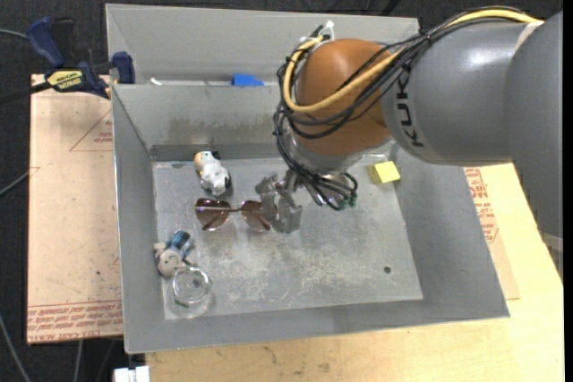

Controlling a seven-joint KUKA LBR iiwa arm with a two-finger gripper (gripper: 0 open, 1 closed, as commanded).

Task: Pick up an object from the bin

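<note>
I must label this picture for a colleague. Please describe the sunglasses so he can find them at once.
Start at the grey bin, on its floor near the middle. Just left of the end effector in the view lie the sunglasses. They alone have two brown lenses side by side.

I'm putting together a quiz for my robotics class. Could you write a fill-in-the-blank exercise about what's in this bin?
1. The gripper hangs right beside a pair of ______ with brown lenses.
2. The small block near the back wall of the bin is ______.
3. The toy figure by the back wall, on the view's left, is mostly ______.

Missing words: sunglasses; yellow; white.
</note>
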